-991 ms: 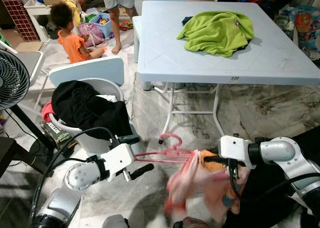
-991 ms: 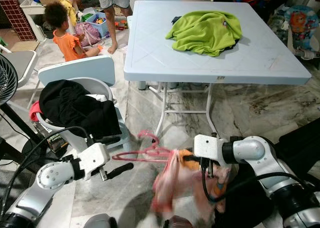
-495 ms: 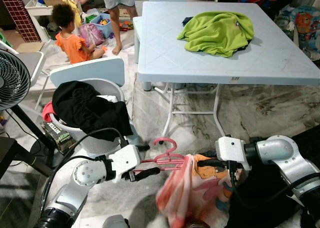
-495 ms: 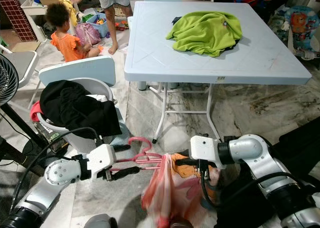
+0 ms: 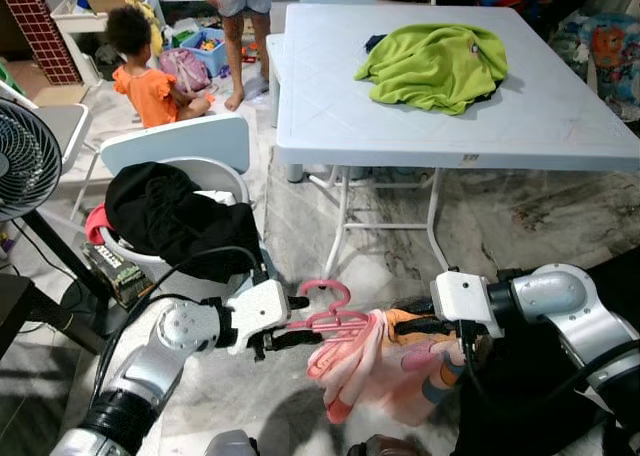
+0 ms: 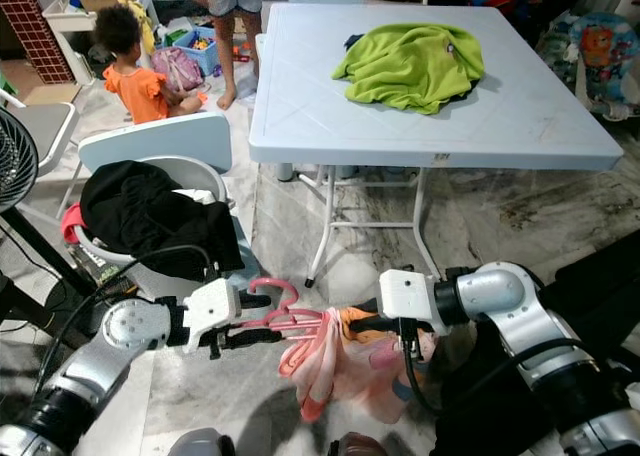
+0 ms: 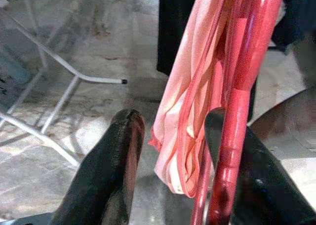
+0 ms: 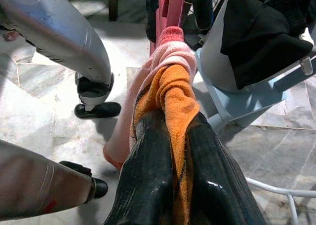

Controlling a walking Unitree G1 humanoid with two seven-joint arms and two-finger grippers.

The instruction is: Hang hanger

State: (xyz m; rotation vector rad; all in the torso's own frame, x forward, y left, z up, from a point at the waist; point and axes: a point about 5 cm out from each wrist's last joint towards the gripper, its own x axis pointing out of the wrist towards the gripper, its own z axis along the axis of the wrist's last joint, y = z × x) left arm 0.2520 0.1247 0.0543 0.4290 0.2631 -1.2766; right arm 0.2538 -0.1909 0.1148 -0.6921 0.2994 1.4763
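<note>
Two tools share one load low over the marble floor (image 5: 520,216), in front of the white surface (image 5: 560,116) that carries a green garment (image 5: 435,64). The pink hanger (image 5: 335,311) looks light and stiff, probably slick plastic, so its straight neck below the hook is the sensible place to grip. The pink and orange garment (image 5: 375,371) draped on it is soft and limp and will likely sag and swing with any move. The left tool (image 5: 280,321) sits at the bare side end of the hanger; in the left wrist view one finger (image 7: 111,170) stands apart from the bar while the other lies against it, so I cannot tell whether the hanger is truly clamped. The right tool (image 8: 170,173) is clenched on a bunched orange fold of the garment at the hanger's far end. A laundry basket (image 5: 205,176) with black clothing stands off the surface's near left corner.
</note>
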